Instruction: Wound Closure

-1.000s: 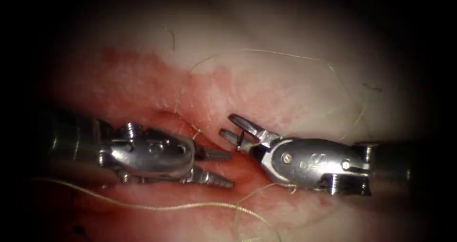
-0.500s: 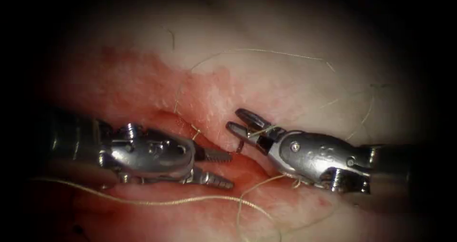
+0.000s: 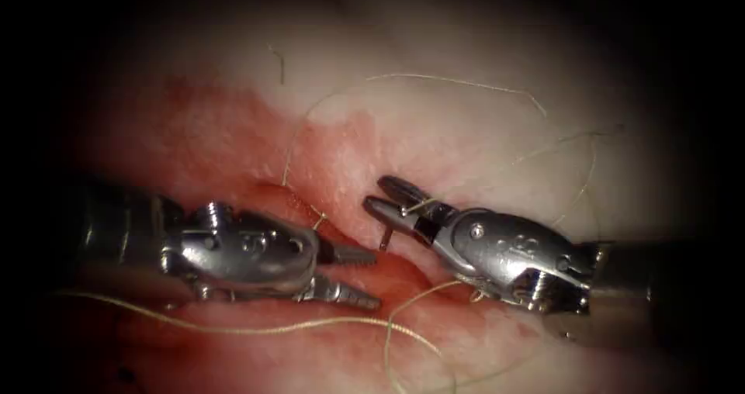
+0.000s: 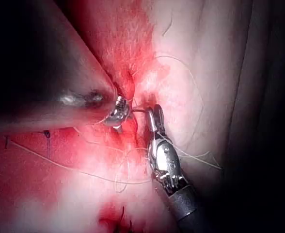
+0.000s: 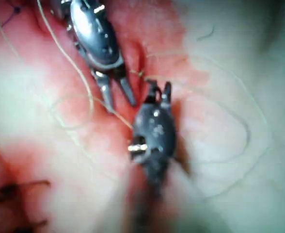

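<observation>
Left gripper (image 3: 358,276): on the left side of the cut, jaws spread, nothing between them; upper jaw just over the red groove, lower jaw near the thread below. Seen also from the right wrist camera (image 5: 117,94), jaws apart in a V.

Right gripper (image 3: 386,196): enters from the right, tips at the cut's right-hand edge, jaws slightly parted toward the tips, pinching the needle near one end of its curve; a strand of thread caught across the jaws nearer the hinge. Seen also from the left wrist camera (image 4: 155,115).

Needle (image 3: 385,237): short dark stretch hanging below the right gripper's lower jaw, pointing down into the cut between the two tools (whether its tip sits in the tissue cannot be told).

Thread (image 3: 272,330): pale strand running along the lower part of the tissue under the left tool, looping up beneath the right tool; a further wide loop (image 3: 458,84) over the pale tissue above and to the right.

Tissue (image 3: 466,142): pale above and right, stained with red fluid (image 3: 225,142) around and left of the cut (image 3: 388,266).
</observation>
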Robot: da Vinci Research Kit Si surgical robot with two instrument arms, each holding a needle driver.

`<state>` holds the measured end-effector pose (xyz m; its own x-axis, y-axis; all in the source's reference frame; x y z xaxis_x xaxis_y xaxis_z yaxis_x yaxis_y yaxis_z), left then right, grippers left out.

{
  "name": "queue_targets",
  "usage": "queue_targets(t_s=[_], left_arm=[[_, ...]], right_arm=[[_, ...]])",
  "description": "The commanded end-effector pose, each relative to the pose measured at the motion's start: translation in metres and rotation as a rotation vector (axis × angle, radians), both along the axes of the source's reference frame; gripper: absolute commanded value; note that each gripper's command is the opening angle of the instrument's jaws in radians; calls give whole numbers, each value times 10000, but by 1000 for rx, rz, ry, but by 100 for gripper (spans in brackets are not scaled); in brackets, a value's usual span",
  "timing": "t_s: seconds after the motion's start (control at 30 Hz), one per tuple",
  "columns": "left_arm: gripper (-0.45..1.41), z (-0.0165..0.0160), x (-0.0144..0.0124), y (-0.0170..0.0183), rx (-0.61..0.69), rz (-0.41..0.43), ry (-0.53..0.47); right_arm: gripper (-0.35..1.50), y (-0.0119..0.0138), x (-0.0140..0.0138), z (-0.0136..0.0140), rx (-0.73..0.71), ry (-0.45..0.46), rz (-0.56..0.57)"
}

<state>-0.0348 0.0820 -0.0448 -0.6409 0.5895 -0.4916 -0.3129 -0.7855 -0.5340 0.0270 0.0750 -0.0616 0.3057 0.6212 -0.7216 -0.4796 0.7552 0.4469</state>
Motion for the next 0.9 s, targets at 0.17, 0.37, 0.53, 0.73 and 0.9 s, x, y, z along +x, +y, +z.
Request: queue_targets(t_s=[0.17,0.37,0.53,0.73,0.9], left_arm=[[29,14,-11,-16,26,26,7],[29,18,-12,-29,63,65,21],[29,13,-12,-47,109,116,34],[29,23,-10,-63,140,158,55],[29,31,-6,-61,159,150,59]], right_arm=[[-35,29,-8,-43,-76,2,25],[-35,38,-5,-44,-122,-17,33],[-35,47,-7,-38,-133,-25,35],[-35,53,-7,-47,-169,-16,38],[-35,55,-3,-56,-226,-8,27]])
